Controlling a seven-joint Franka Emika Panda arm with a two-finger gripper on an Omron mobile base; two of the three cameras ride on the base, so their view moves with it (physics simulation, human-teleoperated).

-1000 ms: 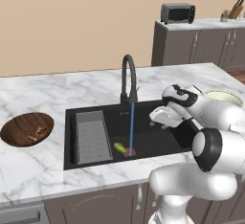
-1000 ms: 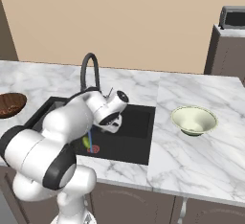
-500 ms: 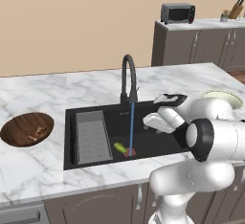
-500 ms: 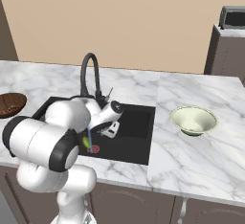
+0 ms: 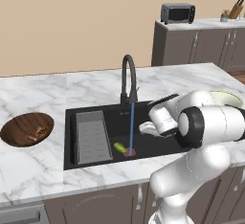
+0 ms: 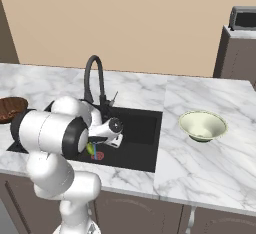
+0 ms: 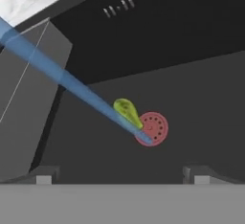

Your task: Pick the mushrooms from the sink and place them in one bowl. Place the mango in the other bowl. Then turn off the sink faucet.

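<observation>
Lying on the black sink basin floor beside the red drain in the left base view, the small elongated yellow-green mango looks light, wet and slippery. Right base view shows it under the arm. Hand view has the gripper fingers spread wide, nothing held; grasping across the mango's narrow middle seems best.

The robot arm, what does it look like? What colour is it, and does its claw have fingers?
The arm is glossy white, made of fat rounded tube sections with dark, nearly black rings at the joints. No loose cables or markings show. Its claw has two small light grey finger tips with blocky, squared ends.
</observation>
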